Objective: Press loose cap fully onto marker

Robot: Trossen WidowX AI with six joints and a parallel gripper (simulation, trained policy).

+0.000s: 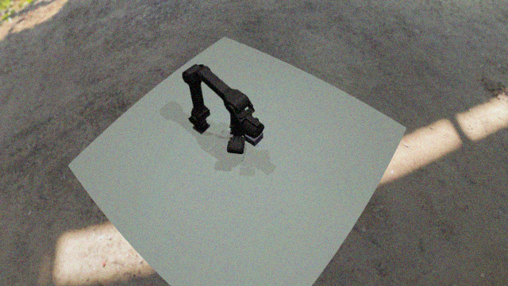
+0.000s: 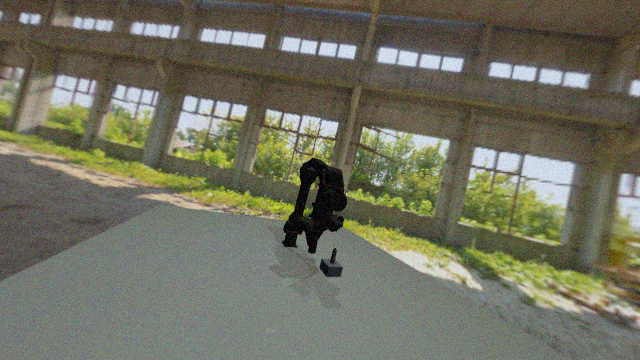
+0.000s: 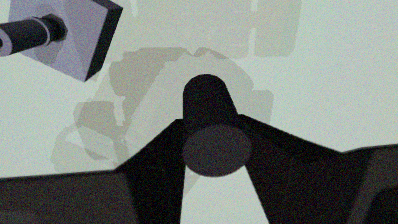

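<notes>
My gripper (image 3: 209, 124) (image 2: 312, 246) is shut on the black cap (image 3: 216, 150), its two fingers against the sides. The cap is upright and looks to be off the table. The dark marker (image 2: 333, 254) (image 3: 26, 37) stands upright and bare in the holder block (image 2: 331, 269) (image 3: 77, 55). In the wrist view the block is at the upper left, apart from the cap. In the top view the arm hides the marker and most of the block (image 1: 255, 141); the fingertips and cap are also hidden there.
The pale green table top (image 1: 246, 222) (image 2: 165, 300) carries the arm's shadows. The black arm (image 1: 216, 83) (image 2: 327, 192) rises behind and bends down beside the block. The gripper's body overhangs the block in the top view.
</notes>
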